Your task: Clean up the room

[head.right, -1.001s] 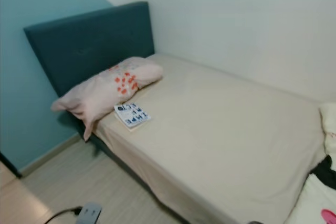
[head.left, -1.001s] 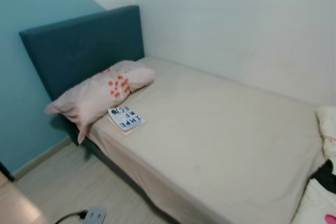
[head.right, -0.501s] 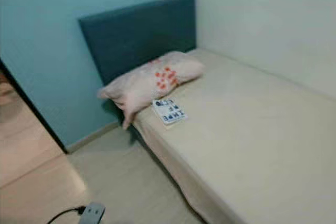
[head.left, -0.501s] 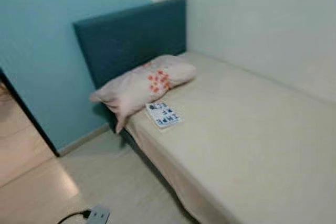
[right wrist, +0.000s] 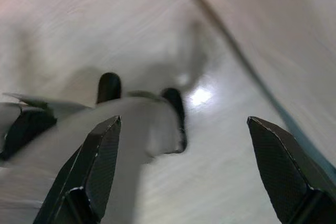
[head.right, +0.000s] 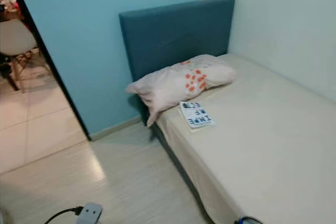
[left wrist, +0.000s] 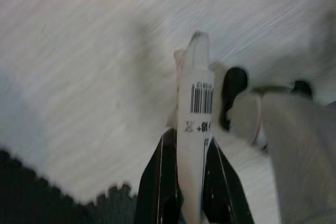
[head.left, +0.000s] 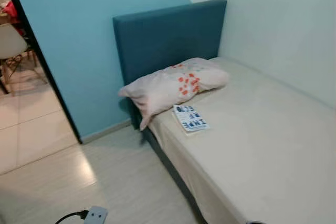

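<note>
Pinching a narrow white barcoded package, left fingers, pale wood-grain floor

A booklet lies on the bed just beside a pink pillow.

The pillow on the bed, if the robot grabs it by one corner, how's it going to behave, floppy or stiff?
Probably floppy: the pillow looks soft and slumped, and one corner already droops over the edge of the bed. It likely weighs little for its bulk, so lifting should be easy, though it may sag. Its near side seems to touch the booklet, so dragging it could shift that.
</note>
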